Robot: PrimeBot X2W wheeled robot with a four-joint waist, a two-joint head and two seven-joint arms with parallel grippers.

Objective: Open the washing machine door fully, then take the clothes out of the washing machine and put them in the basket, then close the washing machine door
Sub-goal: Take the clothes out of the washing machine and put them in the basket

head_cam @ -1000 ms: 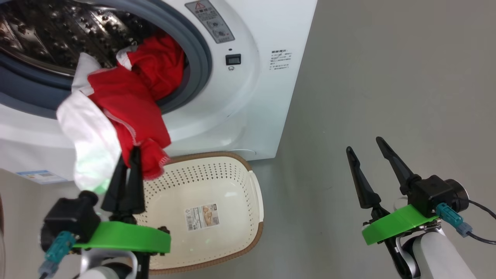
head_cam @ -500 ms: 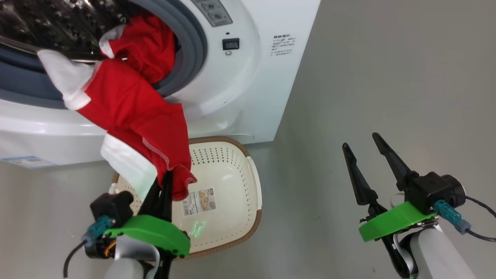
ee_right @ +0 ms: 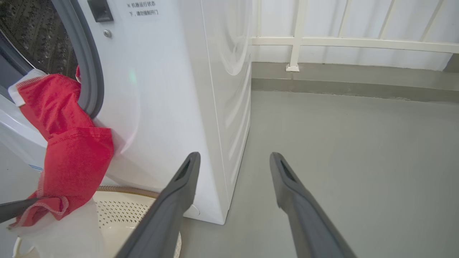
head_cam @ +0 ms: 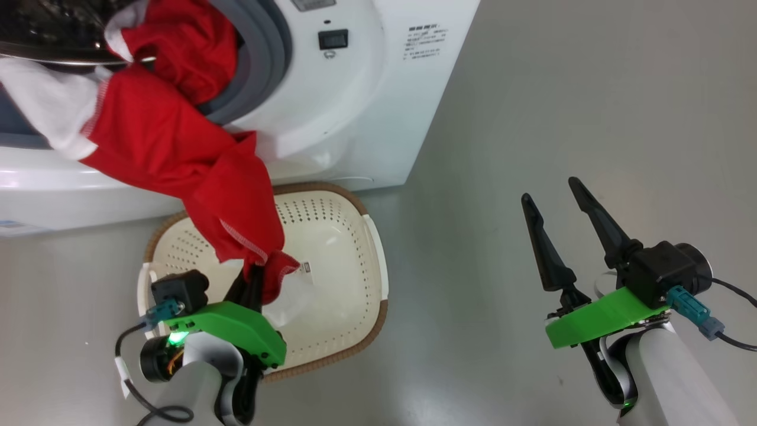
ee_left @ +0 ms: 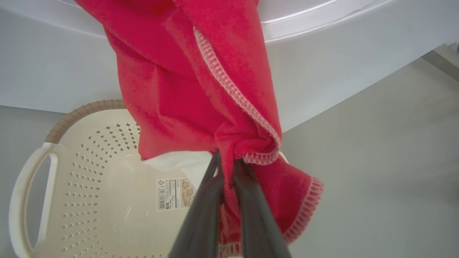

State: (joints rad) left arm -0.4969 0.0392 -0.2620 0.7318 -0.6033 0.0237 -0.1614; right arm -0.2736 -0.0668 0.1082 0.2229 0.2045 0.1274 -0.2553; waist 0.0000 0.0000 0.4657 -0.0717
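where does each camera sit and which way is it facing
head view: up on the head, looking down at the washing machine and basket; left gripper and right gripper show.
left wrist view: along shut jaws pinching the red garment above the basket.
right wrist view: along open jaws, past the washing machine's side to a railing.
All three share the red garment.

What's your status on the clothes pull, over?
Left gripper shut on the clothes, above the basket. Right gripper open, empty, off to the side. Clothes stretch from the washing machine mouth down to the basket. Nothing in the way.
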